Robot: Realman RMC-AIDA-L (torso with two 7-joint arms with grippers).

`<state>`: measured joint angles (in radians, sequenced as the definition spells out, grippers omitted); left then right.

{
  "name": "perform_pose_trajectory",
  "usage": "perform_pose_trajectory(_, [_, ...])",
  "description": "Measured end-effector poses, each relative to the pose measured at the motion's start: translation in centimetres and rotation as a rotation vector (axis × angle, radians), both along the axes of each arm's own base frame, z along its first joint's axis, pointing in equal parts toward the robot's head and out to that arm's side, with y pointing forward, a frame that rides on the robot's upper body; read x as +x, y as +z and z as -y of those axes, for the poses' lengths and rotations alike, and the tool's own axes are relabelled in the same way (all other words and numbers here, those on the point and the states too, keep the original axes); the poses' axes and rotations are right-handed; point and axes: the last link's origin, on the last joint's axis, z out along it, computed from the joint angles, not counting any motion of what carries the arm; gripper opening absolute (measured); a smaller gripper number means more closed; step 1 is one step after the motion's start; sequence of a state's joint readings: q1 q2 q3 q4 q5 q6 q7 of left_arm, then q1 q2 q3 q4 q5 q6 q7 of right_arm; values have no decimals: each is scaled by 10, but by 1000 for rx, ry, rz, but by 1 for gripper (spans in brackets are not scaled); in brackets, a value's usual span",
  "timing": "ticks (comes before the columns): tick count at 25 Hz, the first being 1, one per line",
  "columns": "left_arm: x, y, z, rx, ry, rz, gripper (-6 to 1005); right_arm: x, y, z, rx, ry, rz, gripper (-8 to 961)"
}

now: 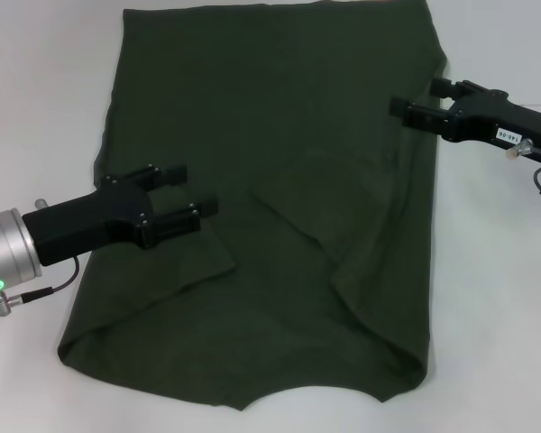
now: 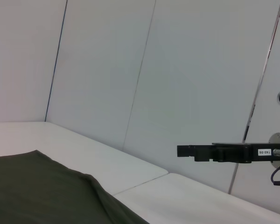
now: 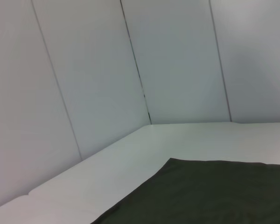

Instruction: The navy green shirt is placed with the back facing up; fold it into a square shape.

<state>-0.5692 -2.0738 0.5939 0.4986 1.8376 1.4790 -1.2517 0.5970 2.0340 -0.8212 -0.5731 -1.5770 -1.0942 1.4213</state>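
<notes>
The navy green shirt lies flat on the white table, plain side up, with both side parts folded inward and creases running down its middle. In the head view my left gripper hovers over the shirt's left part, open, nothing between its fingers. Over the shirt's right edge, toward the far end, my right gripper is also open and empty. The left wrist view shows a corner of the shirt and the right gripper side-on farther off. A shirt corner also appears in the right wrist view.
Bare white table surrounds the shirt on the left and right. Pale wall panels stand behind the table in both wrist views. The shirt's neckline lies close to the table's front edge.
</notes>
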Motion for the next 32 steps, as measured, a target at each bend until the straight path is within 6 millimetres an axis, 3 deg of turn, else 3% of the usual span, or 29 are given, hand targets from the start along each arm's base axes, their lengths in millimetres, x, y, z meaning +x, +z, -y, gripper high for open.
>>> perform_pose_trajectory(14, [0,3,-1,-11,23,13,763,1,-3,17,-13,117,33,936])
perform_pose_trajectory(24, [-14,36,6,-35,88,34,762,-2,-8,38,-138,196,11,936])
perform_pose_trajectory(32, [-25,49,9,-37,158,68,762,-22,19,39,-358,199,-8,935])
